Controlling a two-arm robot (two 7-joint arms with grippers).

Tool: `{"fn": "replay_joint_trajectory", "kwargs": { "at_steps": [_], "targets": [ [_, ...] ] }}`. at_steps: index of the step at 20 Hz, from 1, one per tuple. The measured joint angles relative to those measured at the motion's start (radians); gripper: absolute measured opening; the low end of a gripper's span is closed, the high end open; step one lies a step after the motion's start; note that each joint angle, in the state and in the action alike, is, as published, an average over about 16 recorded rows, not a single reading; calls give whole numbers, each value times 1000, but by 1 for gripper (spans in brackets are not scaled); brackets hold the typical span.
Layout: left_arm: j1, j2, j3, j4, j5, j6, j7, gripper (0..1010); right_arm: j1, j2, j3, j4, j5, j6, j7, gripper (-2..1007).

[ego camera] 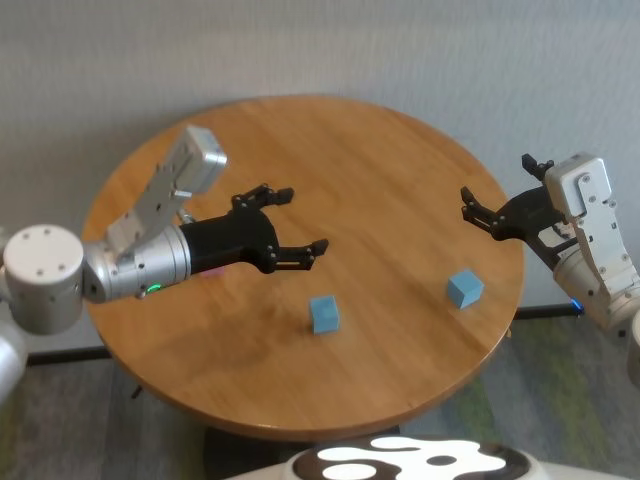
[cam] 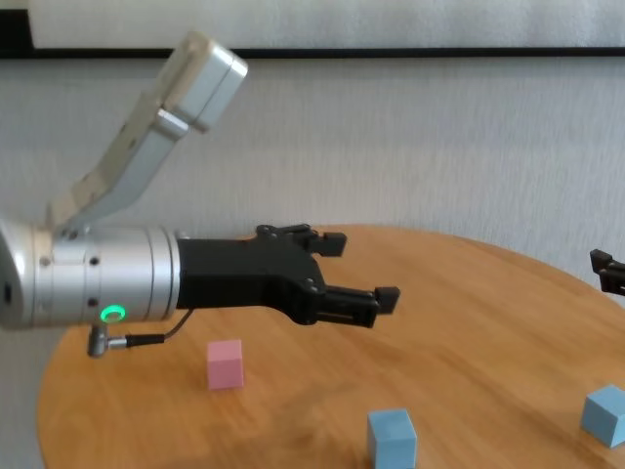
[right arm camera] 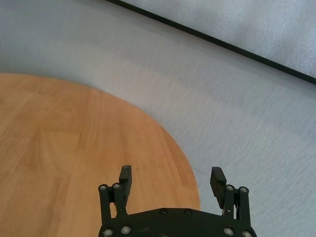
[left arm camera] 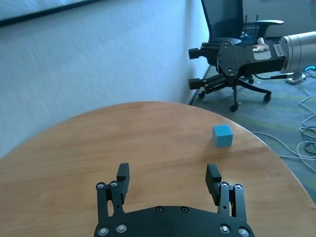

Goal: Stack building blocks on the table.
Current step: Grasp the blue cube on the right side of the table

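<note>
Two light blue cubes lie apart on the round wooden table [ego camera: 350,150]: one near the middle front [ego camera: 324,314] [cam: 392,439], one toward the right edge [ego camera: 464,289] [cam: 605,414] [left arm camera: 222,135]. The pink cube [cam: 225,363] sits on the left, beneath my left forearm and mostly hidden in the head view. My left gripper [ego camera: 303,220] [cam: 363,269] [left arm camera: 168,175] is open and empty, hovering above the table behind and left of the middle blue cube. My right gripper [ego camera: 498,188] [right arm camera: 170,175] is open and empty, raised over the table's right rim behind the right cube.
A grey wall stands close behind the table. In the left wrist view an office chair [left arm camera: 237,29] and floor cables [left arm camera: 306,138] lie beyond the table's right side. My base [ego camera: 400,462] is at the table's near edge.
</note>
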Motion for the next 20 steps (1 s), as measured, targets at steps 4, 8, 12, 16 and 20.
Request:
{"fn": "replay_joint_trajectory", "kwargs": {
  "at_steps": [4, 8, 12, 16, 20],
  "targets": [
    [59, 7, -42, -32, 10, -79, 84, 1000, 0, 0, 0, 0, 0, 0, 0, 1005],
    [118, 0, -90, -44, 18, -173, 161, 1000, 0, 0, 0, 0, 0, 0, 0, 1005],
    [163, -10, -136, -40, 19, -255, 215, 1000, 0, 0, 0, 0, 0, 0, 0, 1005],
    [193, -18, -174, -30, 25, -311, 261, 1000, 0, 0, 0, 0, 0, 0, 0, 1005],
    [212, -26, -203, -22, 28, -343, 294, 1000, 0, 0, 0, 0, 0, 0, 0, 1005]
  ]
}}
